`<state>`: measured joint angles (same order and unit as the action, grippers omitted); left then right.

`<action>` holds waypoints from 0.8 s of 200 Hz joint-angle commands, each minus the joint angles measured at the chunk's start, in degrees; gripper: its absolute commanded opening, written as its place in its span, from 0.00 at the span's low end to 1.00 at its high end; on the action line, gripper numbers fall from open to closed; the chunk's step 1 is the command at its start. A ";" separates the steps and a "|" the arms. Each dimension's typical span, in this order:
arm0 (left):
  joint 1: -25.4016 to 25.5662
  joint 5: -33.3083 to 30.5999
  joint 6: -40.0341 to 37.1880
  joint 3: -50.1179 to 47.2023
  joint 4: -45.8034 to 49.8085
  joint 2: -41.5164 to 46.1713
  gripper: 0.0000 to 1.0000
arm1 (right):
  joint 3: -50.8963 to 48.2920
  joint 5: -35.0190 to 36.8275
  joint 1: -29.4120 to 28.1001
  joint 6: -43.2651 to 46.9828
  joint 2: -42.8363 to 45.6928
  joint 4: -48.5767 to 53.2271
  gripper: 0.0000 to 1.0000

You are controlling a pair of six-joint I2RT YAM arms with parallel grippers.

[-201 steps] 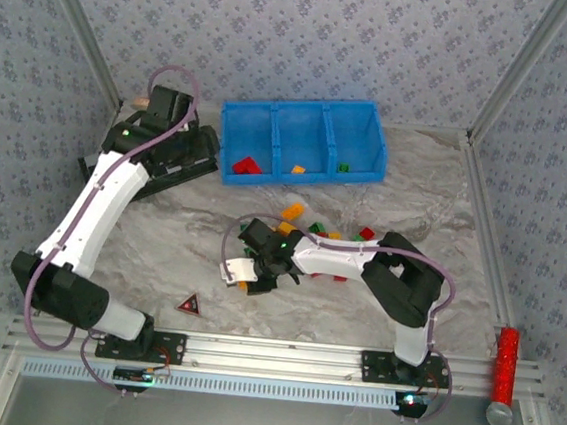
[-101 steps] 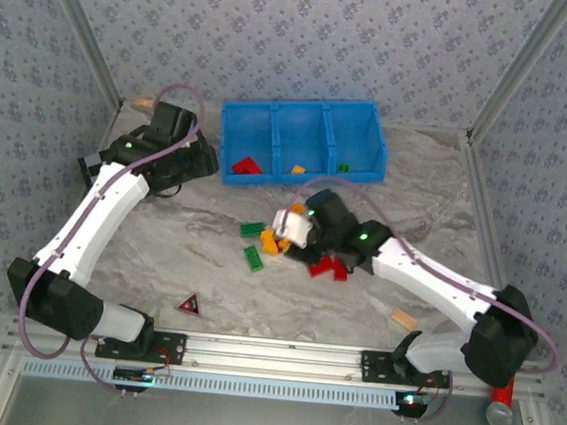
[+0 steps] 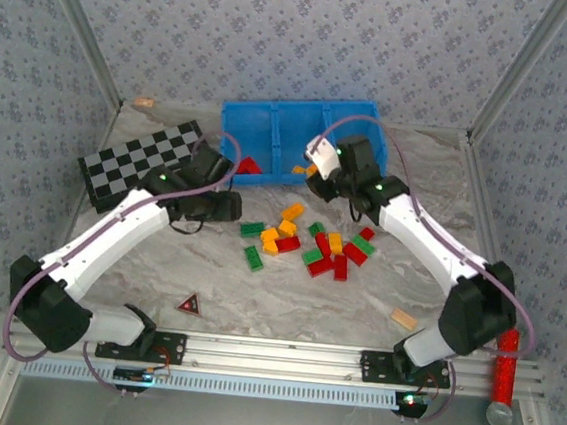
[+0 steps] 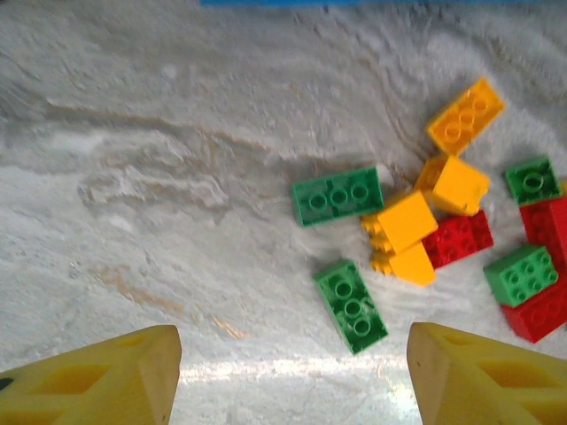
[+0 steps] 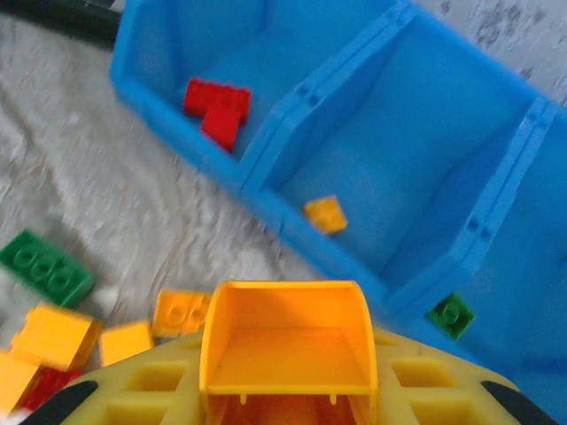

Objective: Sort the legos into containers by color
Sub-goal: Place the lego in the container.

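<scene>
And there's the swing! The right gripper (image 3: 320,166) has left the scatter of loose red, green and yellow-orange studded plastic bricks (image 3: 333,242) and now hangs at the front wall of the bright blue three-compartment plastic tray (image 3: 365,120). So this is a delivery, not another pick.

Its wrist camera shows what looks like a hollow-backed yellow-orange brick (image 5: 288,341) clamped between the jaws, though it sits so close to the lens that I'd hedge on that. Just ahead of the fingers is the middle compartment, with one yellow-orange brick (image 5: 325,214) already inside. Red bricks (image 5: 217,106) lie in the compartment ahead and to the left, and a green one (image 5: 452,314) is in the compartment to the right. A release here would suit the colour.

Meanwhile the left arm has come off the black-and-white checkered board (image 3: 138,153) and down toward the pile. From above its jaws are hard to read, but the wrist camera settles it. The left gripper (image 4: 288,381) is spread wide and holds nothing, with a green six-stud brick (image 4: 352,305) lying just ahead of it between the fingers' lines. Most of the bricks are still on the table, so the sort is in its early stages.
</scene>
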<state>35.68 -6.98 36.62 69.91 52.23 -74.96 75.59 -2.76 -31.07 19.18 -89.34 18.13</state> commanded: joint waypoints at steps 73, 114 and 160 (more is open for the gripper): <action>11.48 1.64 3.65 -12.12 -11.99 2.78 0.70 | 29.85 0.40 2.24 -6.20 -29.24 2.59 0.17; 14.22 0.64 3.28 -12.34 -15.16 0.56 0.71 | 37.47 0.03 2.25 -7.32 -37.65 4.67 0.18; 21.05 0.67 -3.52 -6.19 -15.90 -6.58 0.71 | 43.53 0.12 2.27 -7.14 -44.28 6.58 0.22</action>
<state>53.23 -6.02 38.35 59.16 38.68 -78.32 114.83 -2.33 -29.10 12.86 -130.56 21.98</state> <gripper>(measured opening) 0.711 0.346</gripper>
